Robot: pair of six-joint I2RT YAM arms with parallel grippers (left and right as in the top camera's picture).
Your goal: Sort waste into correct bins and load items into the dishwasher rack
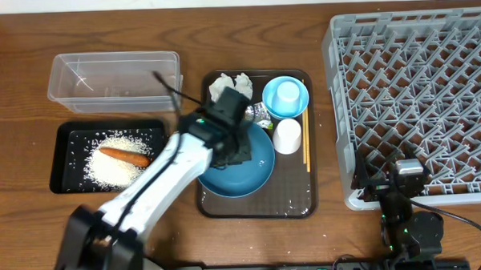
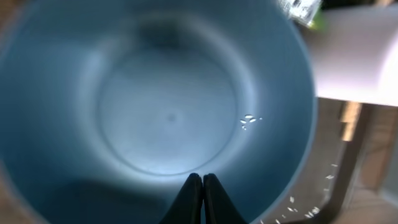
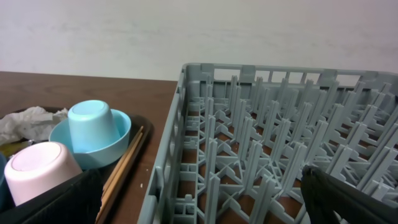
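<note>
Overhead, the left gripper [image 1: 239,149] hangs over the large blue plate [image 1: 254,168], which sits on the brown serving tray [image 1: 259,205]. From the left wrist its fingertips are pressed together with nothing between them, above a few rice grains [image 2: 249,119] in the plate. Tissues [image 1: 229,86], foil wrapper [image 1: 260,113], light blue bowl [image 1: 295,103], white cup [image 1: 287,136] and chopsticks [image 1: 307,145] share that tray. The carrot [image 1: 125,157] lies on loose rice [image 1: 104,168] in the black tray [image 1: 61,157], beside the clear tub [image 1: 114,75]. The right gripper [image 1: 402,176], jaws wide apart, rests at the near edge of the dishwasher rack [image 1: 415,81]
</note>
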